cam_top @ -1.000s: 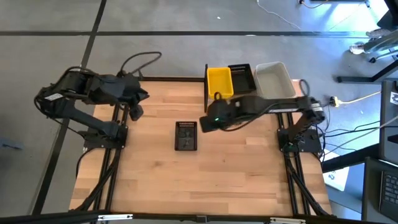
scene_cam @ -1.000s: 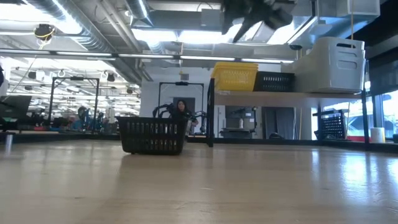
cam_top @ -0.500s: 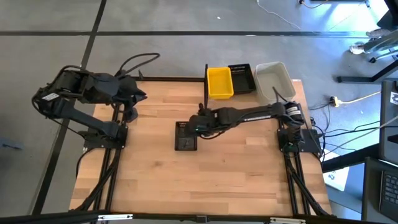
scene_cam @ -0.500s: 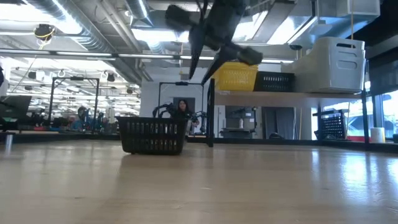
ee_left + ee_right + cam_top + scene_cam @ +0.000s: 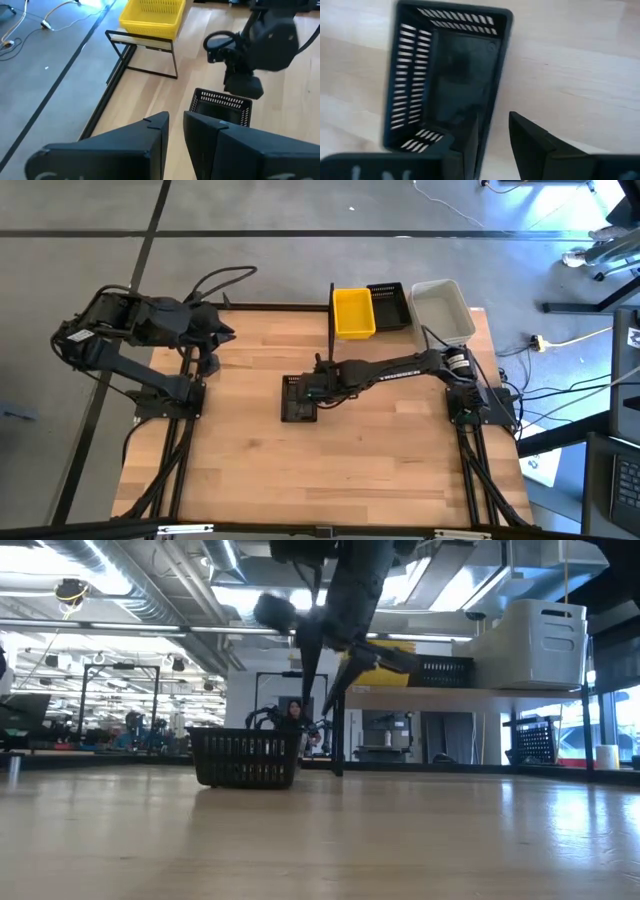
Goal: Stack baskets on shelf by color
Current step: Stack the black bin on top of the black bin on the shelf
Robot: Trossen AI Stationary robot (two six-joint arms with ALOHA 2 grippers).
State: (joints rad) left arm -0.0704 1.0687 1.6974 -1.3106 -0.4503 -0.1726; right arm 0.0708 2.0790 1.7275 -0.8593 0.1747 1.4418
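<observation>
Right pincer (image 5: pixel 312 387), arm outstretched, descends toward black basket (image 5: pixel 299 398) wall, jaws apart, gripping nothing.

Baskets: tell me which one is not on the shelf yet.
The black slatted basket standing alone mid-table, under the right gripper. The yellow basket, another black basket and the whitish basket sit on the shelf.
</observation>
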